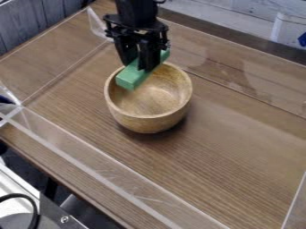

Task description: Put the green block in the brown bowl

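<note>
1. Camera view: the gripper [141, 55] points straight down and its fingers are clamped on the green block [132, 75], which hangs tilted, long axis sloping down toward the near left.
2. The block's lower end sits over the far-left rim of the brown bowl [153, 114]; whether it touches the rim, I cannot tell. The bowl's hollow lies toward the near right of the gripper, so the release looks better made a little further that way.
3. Count: one block, one bowl, one arm, all inside a clear-walled tray on the wooden table [239, 107].
</note>
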